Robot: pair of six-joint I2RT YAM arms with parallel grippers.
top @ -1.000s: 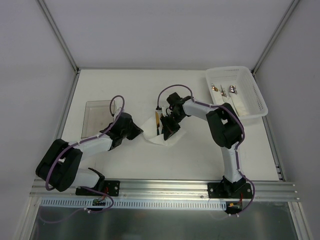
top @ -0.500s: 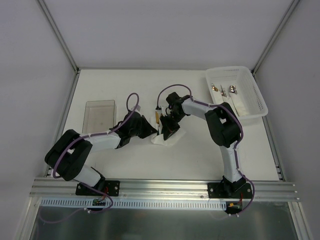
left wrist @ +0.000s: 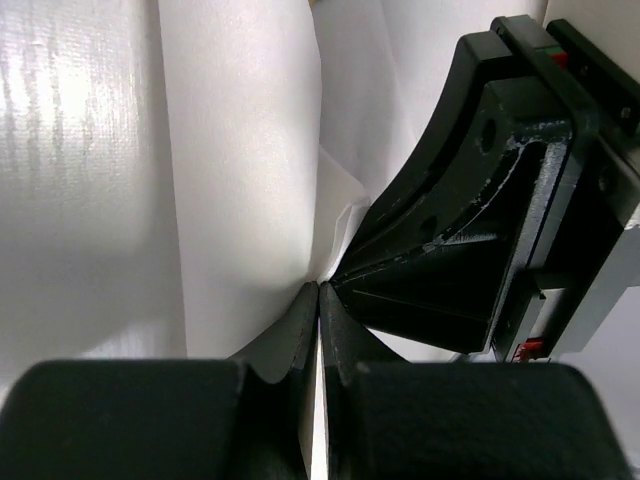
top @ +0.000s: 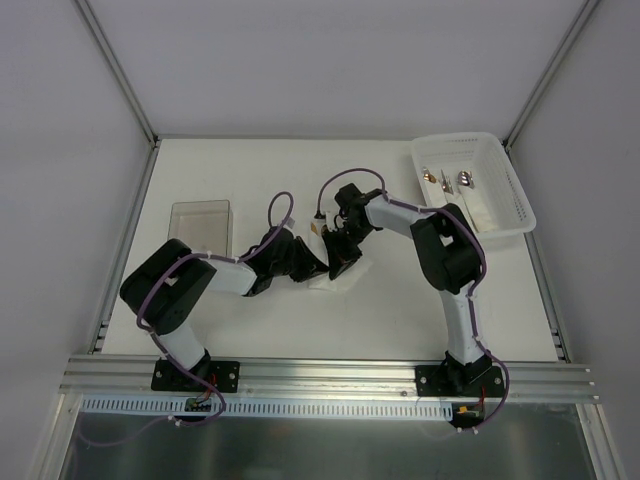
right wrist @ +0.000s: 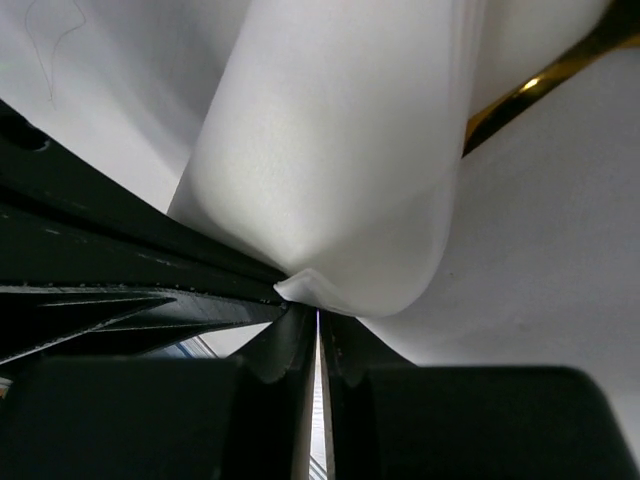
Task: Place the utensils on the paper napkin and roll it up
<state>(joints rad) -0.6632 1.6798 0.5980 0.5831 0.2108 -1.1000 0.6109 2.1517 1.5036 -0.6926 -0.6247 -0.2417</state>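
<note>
Swung rightward since earlier, left hand point(top: 312, 262) meets right hand point(top: 340, 257) mid-bench point(top: 400, 315), both closed, pinching the folded paper napkin point(top: 346, 277) around a gold utensil point(right wrist: 545, 75); basket point(top: 505, 218) sits far right.

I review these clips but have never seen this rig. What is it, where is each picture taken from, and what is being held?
Two robot arms are bolted to the near edge of a table. One picture looks down from above; the other two come from a camera on each wrist. The left tool and right tool are both closed, pinching the partly rolled paper napkin, with a gold utensil poking out. More utensils lie in the white basket; a clear tray sits left.
</note>
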